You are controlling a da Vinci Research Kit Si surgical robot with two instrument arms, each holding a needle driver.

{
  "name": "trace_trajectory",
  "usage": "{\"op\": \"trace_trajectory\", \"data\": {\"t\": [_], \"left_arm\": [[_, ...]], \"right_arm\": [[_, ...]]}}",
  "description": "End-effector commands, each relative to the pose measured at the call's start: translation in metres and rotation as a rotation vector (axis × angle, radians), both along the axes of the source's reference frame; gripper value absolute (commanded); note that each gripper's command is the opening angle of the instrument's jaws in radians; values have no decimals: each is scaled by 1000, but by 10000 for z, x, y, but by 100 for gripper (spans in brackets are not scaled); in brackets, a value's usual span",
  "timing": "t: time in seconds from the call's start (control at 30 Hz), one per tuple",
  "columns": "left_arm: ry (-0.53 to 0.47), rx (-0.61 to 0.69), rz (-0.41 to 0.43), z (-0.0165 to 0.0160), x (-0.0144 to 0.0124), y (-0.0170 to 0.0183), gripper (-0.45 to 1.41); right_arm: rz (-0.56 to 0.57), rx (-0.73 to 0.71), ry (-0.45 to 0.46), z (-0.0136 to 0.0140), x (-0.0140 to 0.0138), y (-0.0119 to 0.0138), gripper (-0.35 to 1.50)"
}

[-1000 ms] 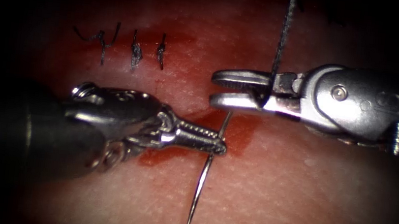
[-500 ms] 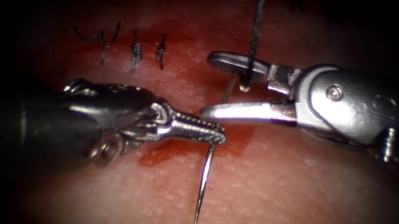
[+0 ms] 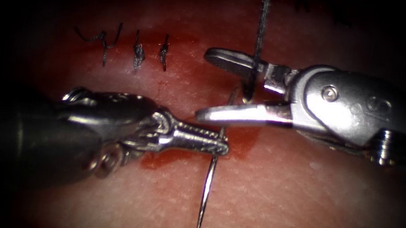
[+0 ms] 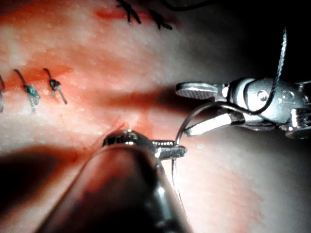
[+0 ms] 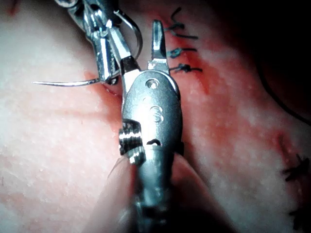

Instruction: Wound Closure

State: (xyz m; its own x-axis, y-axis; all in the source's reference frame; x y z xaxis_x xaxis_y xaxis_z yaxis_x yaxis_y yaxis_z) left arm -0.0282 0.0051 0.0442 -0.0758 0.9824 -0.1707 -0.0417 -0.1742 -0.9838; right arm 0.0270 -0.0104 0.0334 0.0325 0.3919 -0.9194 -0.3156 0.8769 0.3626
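Surface: tissue [image 3: 304, 205], pale, wet with red fluid [image 3: 245, 138] around the cut.
Left tool [image 3: 222, 145]: jaws pinching the needle [image 3: 206, 195] mid-curve, its point free above the tissue.
Right tool [image 3: 206, 86]: jaws spread around the needle's rear part, holding nothing.
Thread [image 3: 261, 24]: its upper end is cut off by the frame.
Hard to see: dark edges; three knots [image 3: 138, 52] left of the open cut.

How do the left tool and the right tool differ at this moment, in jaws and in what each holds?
The left tool has its jaws shut on the needle, gripping it partway along its curve; the right tool has its jaws open and holds nothing. The needle's point sticks out free below the left tool, above the tissue, while its other end and the thread lie between the right tool's open jaws. Both tools hover over the tissue.
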Motion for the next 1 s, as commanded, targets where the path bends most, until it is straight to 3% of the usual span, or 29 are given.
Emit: {"op": "trace_trajectory", "data": {"t": [0.03,0.07,0.33,0.4,0.43,0.47,0.5,0.53,0.6,0.77,1.0], "left_arm": [[0,-1,1,6,-5,-3,-45],[0,-1,2,6,-5,-3,-45],[5,-7,-1,3,-3,-7,-45],[26,-11,-20,1,-3,-8,27],[26,-11,-20,1,-3,-8,27],[46,-57,-35,0,-3,-11,66],[46,-57,-35,0,-3,-11,66],[60,-90,-43,-1,-3,-14,91],[91,-131,-56,-3,-2,-20,115],[184,-324,-73,-10,17,-46,123],[271,-518,14,-9,46,-72,107]], "right_arm": [[1,2,5,6,9,-2,12],[2,12,8,7,9,-4,-35],[40,10,-34,10,8,-8,-35],[38,9,-31,11,9,-7,-35],[38,9,-31,11,9,-7,-35],[29,8,-29,13,11,-7,-35],[29,8,-29,13,11,-7,-35],[19,7,-26,15,13,-6,-35],[2,6,-22,18,17,-6,-35],[-69,-44,-6,34,33,2,-35],[-138,-147,16,49,48,27,-35]]}}
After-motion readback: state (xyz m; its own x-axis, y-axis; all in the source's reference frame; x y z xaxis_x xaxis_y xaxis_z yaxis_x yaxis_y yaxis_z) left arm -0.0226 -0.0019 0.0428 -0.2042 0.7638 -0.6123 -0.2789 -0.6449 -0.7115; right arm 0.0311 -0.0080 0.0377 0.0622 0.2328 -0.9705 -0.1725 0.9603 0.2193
